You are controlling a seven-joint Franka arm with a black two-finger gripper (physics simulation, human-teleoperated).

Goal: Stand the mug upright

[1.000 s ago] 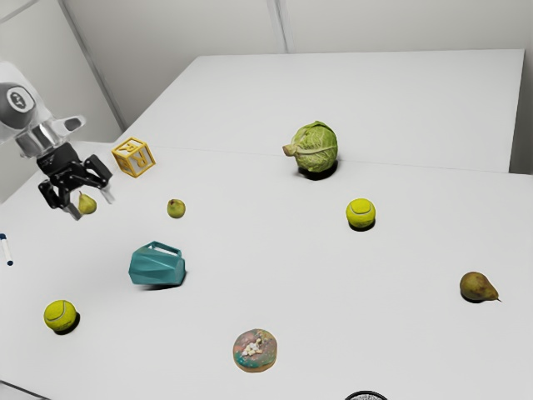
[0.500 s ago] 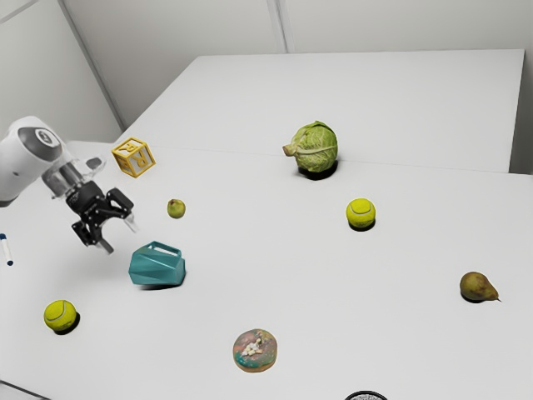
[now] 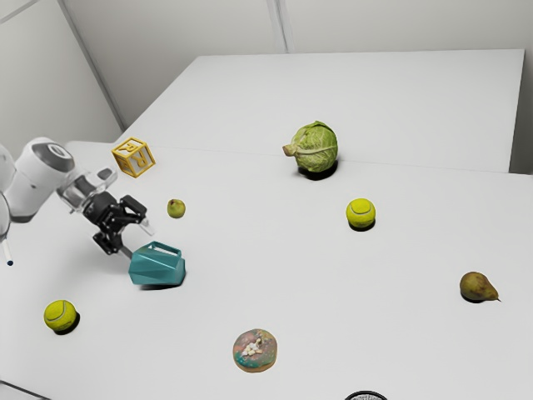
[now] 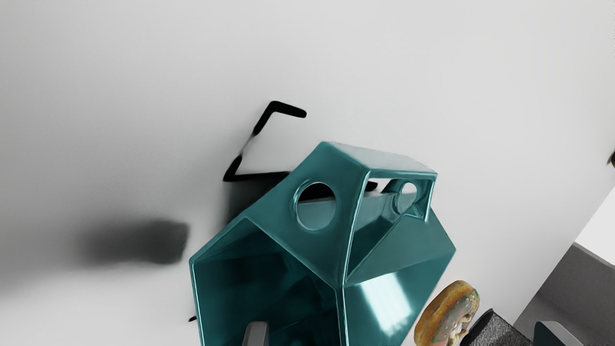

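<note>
The teal faceted mug [image 3: 157,265] lies on its side on the table, its handle uppermost. My gripper [image 3: 139,241] stands at the mug's left end in the exterior view, its fingers spread apart. In the wrist view the mug [image 4: 384,288] has its open mouth facing the camera. One fingertip of the gripper [image 4: 403,334] is in front of the dark mouth and the other is out beyond the mug's far side. Whether a fingertip touches the mug cannot be told.
A tennis ball [image 3: 60,316] lies near the mug, and a donut [image 3: 255,350] sits toward the front. A small green fruit [image 3: 176,208] and a letter block [image 3: 133,157] are behind. Farther off are a cabbage [image 3: 315,147], another tennis ball [image 3: 361,213] and a brown pear [image 3: 477,287].
My gripper has moved toward the exterior view's right and downward, coming up to the mug. A pear it earlier stood in front of is now hidden behind the arm. The mug has not moved.
</note>
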